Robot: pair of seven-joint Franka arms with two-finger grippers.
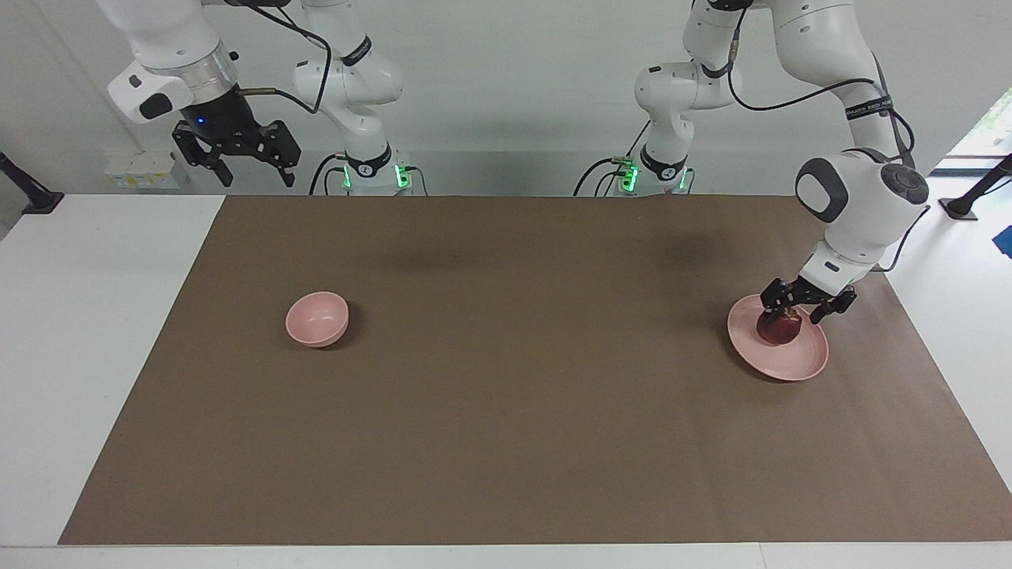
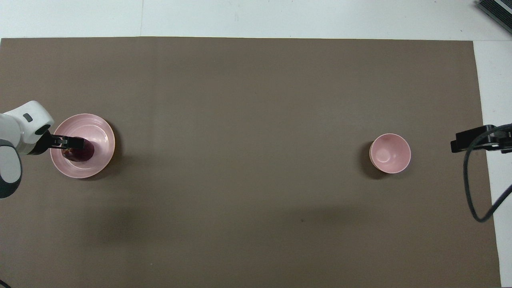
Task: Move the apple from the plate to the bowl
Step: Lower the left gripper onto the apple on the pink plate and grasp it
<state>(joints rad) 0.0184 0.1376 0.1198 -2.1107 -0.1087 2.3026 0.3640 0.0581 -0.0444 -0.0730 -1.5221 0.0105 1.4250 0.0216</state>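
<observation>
Apple: on plate, right of frame.
Left pincer: spread, straddling apple from above; contact seemingly not made.
Right pincer: spread, waits upper left.
Bowl: left-centre, well apart.

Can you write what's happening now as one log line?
left gripper: open, around apple on plate | right gripper: open, waiting | bowl: empty
</observation>
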